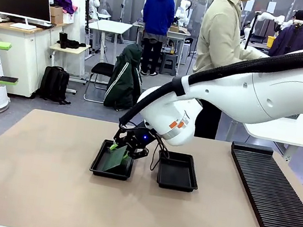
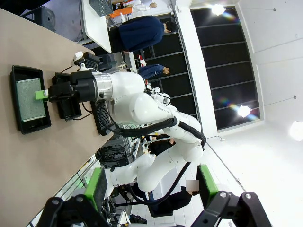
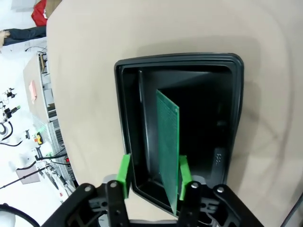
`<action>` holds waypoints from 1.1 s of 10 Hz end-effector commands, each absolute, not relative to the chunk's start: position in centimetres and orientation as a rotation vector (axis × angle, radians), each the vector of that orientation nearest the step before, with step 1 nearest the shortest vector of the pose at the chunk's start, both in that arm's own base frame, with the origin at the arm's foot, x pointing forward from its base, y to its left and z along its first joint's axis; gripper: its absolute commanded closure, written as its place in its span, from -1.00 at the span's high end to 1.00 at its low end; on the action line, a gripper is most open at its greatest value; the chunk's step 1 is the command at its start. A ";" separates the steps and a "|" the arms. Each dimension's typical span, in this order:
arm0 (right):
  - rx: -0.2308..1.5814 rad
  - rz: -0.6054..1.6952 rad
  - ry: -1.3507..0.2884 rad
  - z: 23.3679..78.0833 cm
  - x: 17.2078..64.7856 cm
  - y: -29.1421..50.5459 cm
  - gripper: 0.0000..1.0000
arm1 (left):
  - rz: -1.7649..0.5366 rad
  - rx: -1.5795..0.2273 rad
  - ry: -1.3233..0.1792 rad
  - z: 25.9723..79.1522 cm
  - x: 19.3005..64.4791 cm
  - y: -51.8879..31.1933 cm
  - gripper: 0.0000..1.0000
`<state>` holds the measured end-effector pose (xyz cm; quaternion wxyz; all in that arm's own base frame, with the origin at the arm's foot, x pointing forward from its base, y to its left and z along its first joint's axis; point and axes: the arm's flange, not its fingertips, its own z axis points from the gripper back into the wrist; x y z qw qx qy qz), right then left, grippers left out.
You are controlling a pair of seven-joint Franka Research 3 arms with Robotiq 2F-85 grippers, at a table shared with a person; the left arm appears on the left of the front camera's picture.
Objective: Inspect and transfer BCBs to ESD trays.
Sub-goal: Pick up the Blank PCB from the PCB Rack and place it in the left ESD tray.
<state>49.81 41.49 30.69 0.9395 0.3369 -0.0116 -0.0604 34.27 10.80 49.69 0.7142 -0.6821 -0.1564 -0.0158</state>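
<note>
BCB (image 3: 168, 142) sat in the left ESD tray (image 1: 97, 165), tipped up on one long edge rather than flat. Its long axis ran along the tray's long side, from the right pincer (image 3: 154, 174) out toward the tray's near end. From the front I saw it leaning, upper edge up at the pincer, lower edge on the tray floor.

Right pincer was over the far end of that tray, jaws parted and not clamping. One green pad (image 3: 124, 172) stood clear of the board. The other was right against or just beside it; I couldn't tell which.

The board's far end was cut off behind the pincer body in the right wrist view. In the front view the board's top edge showed in front of the pincer. In the left wrist view the board was small and looked nearly flat, so I couldn't judge the tilt from there.

Left pincer (image 2: 150, 185) was held up off the left side of the counter (image 1: 37, 182), jaws wide, holding nothing.

Second ESD tray (image 1: 177, 172) lay just beside the first, to its right. A long ribbed black rack (image 1: 271, 193) lay along the counter's right side. A person (image 1: 220, 44) stood at the far edge, partly behind the right arm.
</note>
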 end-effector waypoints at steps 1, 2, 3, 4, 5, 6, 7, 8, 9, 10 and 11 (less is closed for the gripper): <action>0.599 -0.144 -0.011 32.2 50.1 42.5 0.23 | -0.033 -1.506 -0.354 49.8 34.2 10.8 1.00; 0.552 -0.154 0.002 32.7 50.4 43.0 0.34 | -0.033 -1.506 -0.354 49.8 34.2 10.8 1.00; 0.508 -0.155 0.005 33.2 50.6 43.5 0.47 | -0.033 -1.506 -0.354 49.8 34.2 10.8 1.00; 0.478 -0.154 0.003 33.7 50.9 43.9 0.58 | -0.033 -1.506 -0.354 49.8 34.2 10.8 1.00; 0.446 -0.156 0.013 34.3 51.1 44.4 0.71 | -0.033 -1.506 -0.354 49.8 34.2 10.8 1.00; 0.421 -0.152 0.016 34.9 51.2 45.0 0.82 | -0.033 -1.506 -0.354 49.8 34.2 10.8 1.00; 0.392 -0.154 0.016 35.9 51.1 45.4 0.94 | -0.033 -1.506 -0.354 49.8 34.2 10.8 1.00; 0.364 -0.159 0.017 36.8 50.9 45.6 1.00 | -0.033 -1.506 -0.354 49.8 34.2 10.8 1.00; 0.340 -0.170 0.025 37.5 50.7 45.8 1.00 | -0.033 -1.506 -0.354 49.8 34.2 10.8 1.00; 0.316 -0.181 0.026 38.1 50.7 45.8 1.00 | -0.033 -1.506 -0.354 49.8 34.2 10.8 1.00; 0.304 -0.180 0.022 38.6 50.7 45.9 1.00 | -0.033 -1.506 -0.354 49.8 34.2 10.8 1.00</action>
